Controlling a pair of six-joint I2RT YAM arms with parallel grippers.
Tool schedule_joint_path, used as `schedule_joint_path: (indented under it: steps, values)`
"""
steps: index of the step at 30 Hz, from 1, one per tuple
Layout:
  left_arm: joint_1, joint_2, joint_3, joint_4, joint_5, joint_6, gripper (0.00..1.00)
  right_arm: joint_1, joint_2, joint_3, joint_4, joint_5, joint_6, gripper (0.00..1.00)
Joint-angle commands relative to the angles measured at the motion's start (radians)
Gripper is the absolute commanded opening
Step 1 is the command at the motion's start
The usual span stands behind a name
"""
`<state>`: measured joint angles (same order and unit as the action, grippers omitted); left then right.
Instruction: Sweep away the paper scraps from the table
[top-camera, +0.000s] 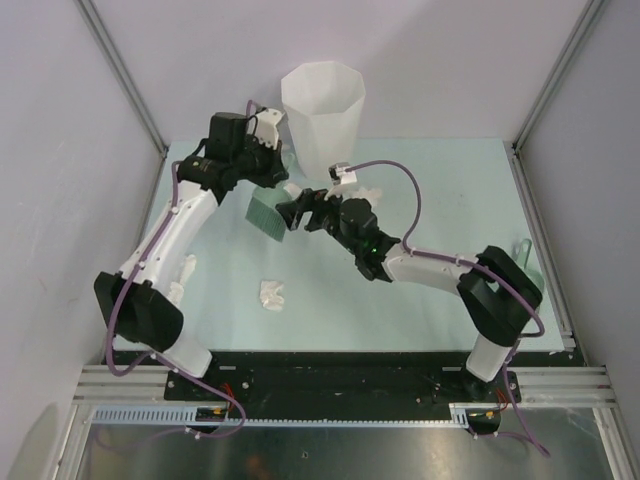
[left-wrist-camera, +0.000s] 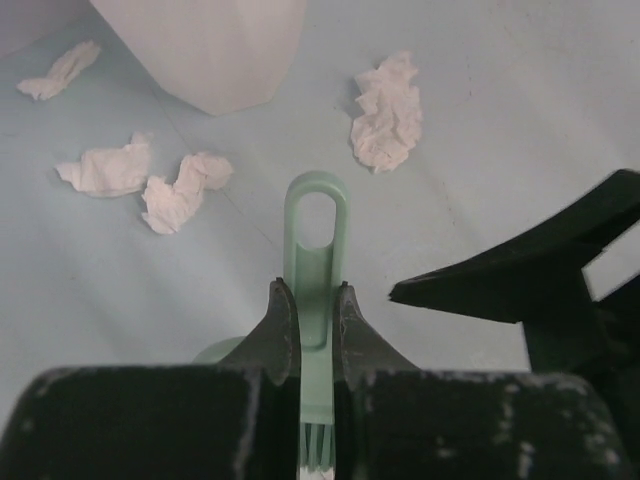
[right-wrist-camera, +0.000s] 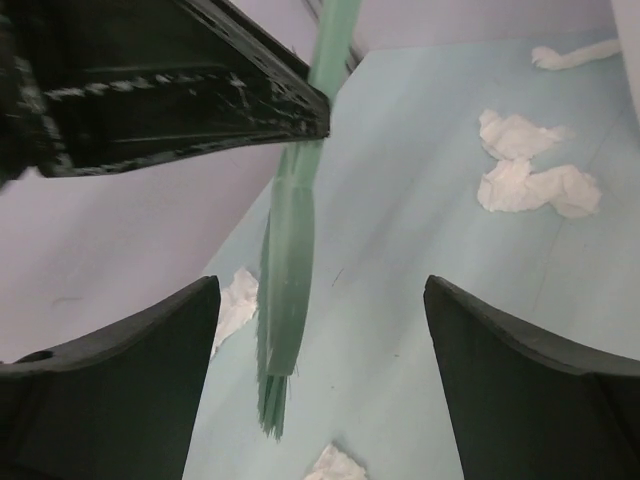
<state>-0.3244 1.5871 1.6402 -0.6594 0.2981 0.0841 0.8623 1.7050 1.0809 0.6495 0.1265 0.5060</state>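
Ahead, paper scraps (left-wrist-camera: 386, 112) beyond left hand (left-wrist-camera: 313, 300)

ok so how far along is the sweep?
Done: nothing visible yet. The paper scraps lie scattered on the table, including one wad near the arm bases.
In hand: the left tool is shut on the green brush. The right tool is open and empty.
Left: sweeping every scrap off.
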Motion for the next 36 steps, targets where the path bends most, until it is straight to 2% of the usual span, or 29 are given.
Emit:
schedule_joint_path:
  steps: [1,2,3,5,6,7,8,11,12,13,14,15,16,17,19,20,22,24,27,28,32,36]
  values:
    - [0.002,-0.087,-0.045,0.108,-0.036,-0.109,0.00,-0.002,0.071,0.070,0.093,-0.085,0.048,0.78]
    - [0.002,-0.094,-0.049,0.119,-0.033,-0.119,0.00,-0.002,0.080,0.071,0.105,-0.114,0.046,0.71]
    - [0.002,-0.104,-0.062,0.127,-0.024,-0.124,0.00,-0.003,0.090,0.074,0.113,-0.117,0.045,0.55]
    - [0.002,-0.119,-0.080,0.138,0.019,-0.145,0.00,-0.011,0.105,0.074,0.140,-0.200,0.025,0.34]
    - [0.002,-0.125,-0.086,0.141,0.039,-0.152,0.00,-0.019,0.110,0.076,0.150,-0.232,0.017,0.13]
    - [0.002,-0.131,-0.095,0.142,0.076,-0.161,0.00,-0.037,0.113,0.076,0.154,-0.263,0.000,0.03]
    - [0.004,-0.134,-0.111,0.142,0.093,-0.162,0.00,-0.046,0.113,0.076,0.145,-0.331,-0.010,0.00]
    - [0.005,-0.162,-0.144,0.142,0.144,-0.113,0.00,-0.100,0.082,0.074,0.046,-0.474,-0.104,0.00]
    - [0.005,-0.173,-0.154,0.142,0.160,-0.089,0.05,-0.115,0.070,0.074,0.003,-0.504,-0.138,0.00]
    - [0.005,-0.196,-0.163,0.141,0.176,-0.029,0.18,-0.127,0.056,0.074,-0.099,-0.533,-0.227,0.00]
    - [0.008,-0.216,-0.189,0.139,0.206,0.006,0.61,-0.156,0.023,0.074,-0.156,-0.589,-0.272,0.00]
    - [0.011,-0.235,-0.204,0.127,0.208,0.043,0.82,-0.169,0.004,0.074,-0.216,-0.620,-0.335,0.00]
    - [0.016,-0.255,-0.213,0.116,0.204,0.121,0.93,-0.181,-0.019,0.074,-0.351,-0.667,-0.393,0.00]
    - [0.034,-0.286,-0.218,0.101,0.220,0.162,0.99,-0.189,-0.062,0.074,-0.425,-0.682,-0.532,0.00]
    - [0.062,-0.292,-0.192,0.003,0.245,0.279,1.00,-0.201,-0.109,0.074,-0.642,-0.674,-0.665,0.00]
    - [0.082,-0.295,-0.163,-0.035,0.262,0.320,1.00,-0.204,-0.129,0.073,-0.722,-0.679,-0.789,0.00]
    - [0.085,-0.303,-0.140,-0.169,0.334,0.461,1.00,-0.230,-0.179,0.073,-0.891,-0.759,-0.891,0.00]
    - [0.079,-0.309,-0.117,-0.311,0.430,0.558,1.00,-0.258,-0.203,0.073,-0.973,-0.821,-0.992,0.00]
    - [0.018,-0.312,-0.125,-0.454,0.432,0.731,0.99,-0.281,-0.235,0.073,-1.071,-0.854,-1.067,0.00]
    - [-0.025,-0.314,-0.132,-0.480,0.429,0.755,0.98,-0.282,-0.245,0.073,-1.083,-0.849,-1.081,0.00]
    - [-0.073,-0.309,-0.164,-0.523,0.429,0.776,0.97,-0.266,-0.300,0.074,-1.116,-0.910,-1.133,0.00]
    - [-0.088,-0.283,-0.119,-0.526,0.473,0.743,0.97,-0.183,-0.324,0.076,-1.159,-0.800,-1.147,0.00]
